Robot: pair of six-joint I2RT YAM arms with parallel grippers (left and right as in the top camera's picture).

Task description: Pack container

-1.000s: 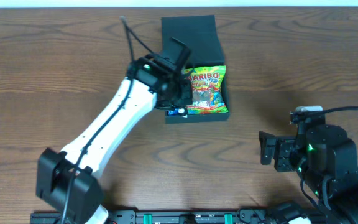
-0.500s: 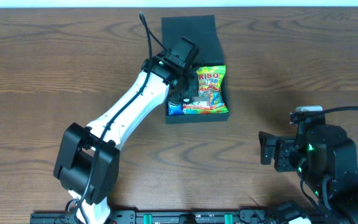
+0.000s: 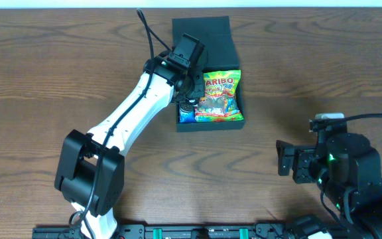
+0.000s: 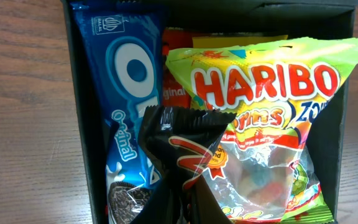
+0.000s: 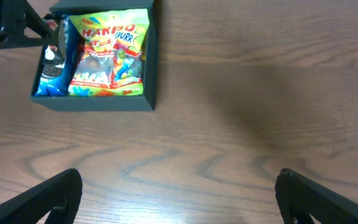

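The brown wooden table (image 3: 58,60) is seen all round the dark teal-green square cardboard container (image 3: 211,125) near its far edge. Inside are crowded a yellow-green Haribo bag (image 4: 260,124) and a blue Oreo packet (image 4: 126,93). Above them, a dark wrapper (image 4: 179,143) is pinched by the left tool (image 4: 169,211). The right tool (image 5: 179,199) is spread wide.

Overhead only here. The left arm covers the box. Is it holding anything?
Observer: Looks so. In the left wrist view a dark wrapper bunches toward the bottom edge as if pinched, over the box.
Operator: What's in there already?
Observer: An Oreo pack lies along the wall at that view's left, beside the Haribo bag.
Operator: Right side free?
Observer: Yes. In the right wrist view the fingers are spread wide over bare table, with nothing between them.
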